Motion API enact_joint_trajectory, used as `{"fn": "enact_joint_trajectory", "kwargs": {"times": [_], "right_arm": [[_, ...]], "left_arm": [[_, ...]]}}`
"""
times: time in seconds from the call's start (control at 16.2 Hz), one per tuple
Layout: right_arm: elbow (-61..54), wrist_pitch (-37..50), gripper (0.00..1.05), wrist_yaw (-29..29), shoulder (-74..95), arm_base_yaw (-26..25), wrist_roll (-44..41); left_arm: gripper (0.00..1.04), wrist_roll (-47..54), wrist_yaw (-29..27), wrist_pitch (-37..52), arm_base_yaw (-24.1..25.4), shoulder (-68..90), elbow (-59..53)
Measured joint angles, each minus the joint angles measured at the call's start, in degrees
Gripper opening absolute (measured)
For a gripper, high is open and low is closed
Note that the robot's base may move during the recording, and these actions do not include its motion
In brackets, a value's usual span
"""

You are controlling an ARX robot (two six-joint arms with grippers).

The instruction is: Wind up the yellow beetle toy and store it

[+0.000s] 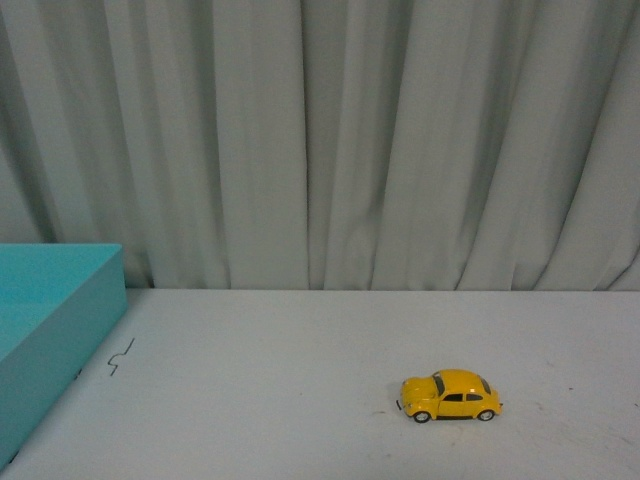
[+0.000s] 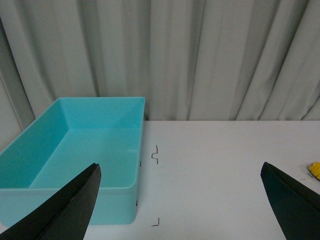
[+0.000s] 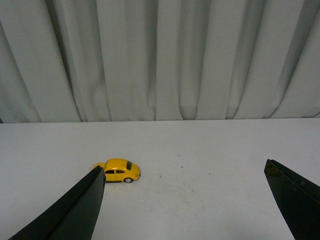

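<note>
the yellow beetle toy [image 1: 451,395] stands on the worktop [image 1: 300,380], well apart from the blue bin [image 1: 50,300], while left hand [image 2: 180,170] and right hand [image 3: 184,171] gape empty.

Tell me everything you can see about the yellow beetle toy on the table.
The yellow beetle toy is a small glossy car with a rounded Beetle body, dark windows and black wheels with silvery hubs. It looks like painted metal or plastic. It stands upright on its wheels, side-on to the front camera, on the white table, towards the robot's right and well apart from the teal bin. Only the table touches it.
</note>
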Motion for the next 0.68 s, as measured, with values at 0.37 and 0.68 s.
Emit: {"fn": "enact_joint_trajectory", "kwargs": {"times": [0.37, 0.68], "right_arm": [[0.0, 0.0, 0.98, 0.0, 0.0, 0.0, 0.0], [0.0, 0.0, 0.98, 0.0, 0.0, 0.0, 0.0]], "left_arm": [[0.98, 0.0, 0.0, 0.0, 0.0, 0.0, 0.0], [0.98, 0.0, 0.0, 0.0, 0.0, 0.0, 0.0]]}}
